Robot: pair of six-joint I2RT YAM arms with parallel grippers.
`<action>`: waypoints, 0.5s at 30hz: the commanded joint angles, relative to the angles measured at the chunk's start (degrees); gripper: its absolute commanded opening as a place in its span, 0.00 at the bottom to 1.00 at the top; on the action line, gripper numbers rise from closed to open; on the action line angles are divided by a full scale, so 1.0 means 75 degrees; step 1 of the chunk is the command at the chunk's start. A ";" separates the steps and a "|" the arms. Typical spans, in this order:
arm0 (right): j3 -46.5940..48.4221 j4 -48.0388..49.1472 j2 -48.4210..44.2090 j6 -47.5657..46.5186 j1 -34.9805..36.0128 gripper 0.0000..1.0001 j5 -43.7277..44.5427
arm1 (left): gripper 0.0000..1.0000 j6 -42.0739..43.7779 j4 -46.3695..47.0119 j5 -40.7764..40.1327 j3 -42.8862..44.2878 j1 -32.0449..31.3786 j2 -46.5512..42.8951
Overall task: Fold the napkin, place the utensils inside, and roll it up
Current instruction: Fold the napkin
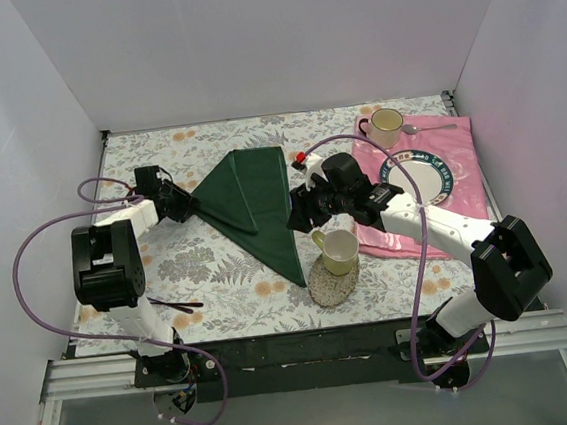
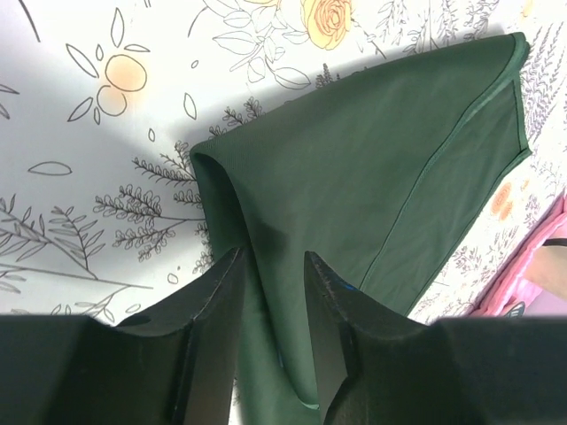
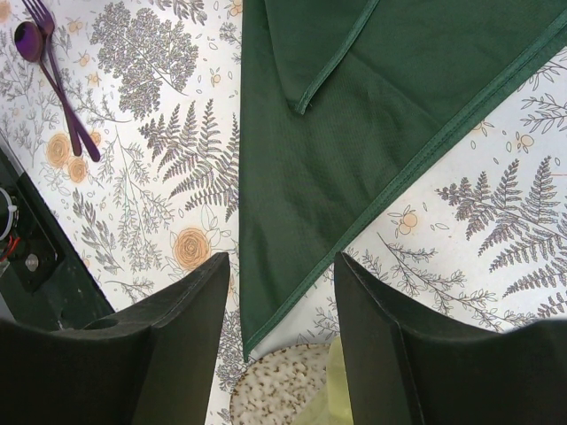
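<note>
Napkin (image 1: 252, 200) folded to triangle, mid-counter (image 1: 219, 269). Left claw (image 2: 273, 261) closing on cloth ridge at left corner. Right claw (image 3: 282, 274) wide, empty, over near tip. Utensils (image 1: 179, 305) near-left edge, well apart from cloth. Placing, rolling left.

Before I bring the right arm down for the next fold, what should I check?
1. Left pincer clamped on the napkin corner: not ok, it is still closing.
2. Right pincer open above the napkin's near tip: ok.
3. Napkin lying flat: not ok, it is bunched and raised at the left pincer.
4. Room beside the right pincer: not ok, the yellow-green cup on its coaster sits close.
5. Fork lying off the napkin, out of the fold's way: ok.
</note>
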 commanded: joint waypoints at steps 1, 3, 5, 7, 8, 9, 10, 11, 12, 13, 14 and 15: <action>0.0139 0.0202 -0.0059 0.0030 -0.0035 0.59 -0.0019 | 0.31 -0.0060 0.0229 0.0124 0.0262 0.0009 0.0130; 0.0151 0.0214 -0.0047 0.0019 -0.0046 0.59 -0.0008 | 0.27 -0.0049 0.0229 0.0136 0.0285 0.0009 0.0212; 0.0174 0.0191 -0.0036 0.0007 -0.0035 0.59 0.0004 | 0.21 -0.0072 0.0229 0.0101 0.0321 0.0009 0.0213; 0.0163 0.0191 -0.0024 0.0019 -0.0046 0.59 -0.0008 | 0.18 -0.0072 0.0322 0.0077 0.0262 0.0021 0.0131; 0.0163 0.0179 -0.0036 0.0019 -0.0046 0.59 0.0004 | 0.16 -0.0095 0.0358 0.0042 0.0216 0.0021 0.0096; 0.0163 0.0179 -0.0036 0.0019 -0.0046 0.59 0.0004 | 0.13 -0.0096 0.0370 0.0007 0.0215 0.0021 0.0073; 0.0174 0.0179 -0.0024 0.0007 -0.0046 0.59 0.0004 | 0.12 -0.0072 0.0358 -0.0017 0.0215 0.0033 0.0084; 0.0174 0.0179 -0.0036 0.0007 -0.0046 0.59 0.0004 | 0.10 -0.0095 0.0370 -0.0028 0.0227 0.0033 0.0072; 0.0186 0.0179 -0.0024 0.0007 -0.0046 0.59 -0.0008 | 0.10 -0.0084 0.0358 -0.0052 0.0227 0.0056 0.0084; 0.0198 0.0167 -0.0012 0.0007 -0.0046 0.59 -0.0019 | 0.09 -0.0095 0.0358 -0.0087 0.0227 0.0079 0.0072; 0.0198 0.0167 -0.0012 0.0019 -0.0035 0.59 -0.0019 | 0.09 -0.0107 0.0358 -0.0122 0.0215 0.0103 0.0084; 0.0198 0.0167 -0.0012 0.0007 -0.0046 0.59 -0.0019 | 0.09 -0.0107 0.0358 -0.0169 0.0250 0.0115 0.0096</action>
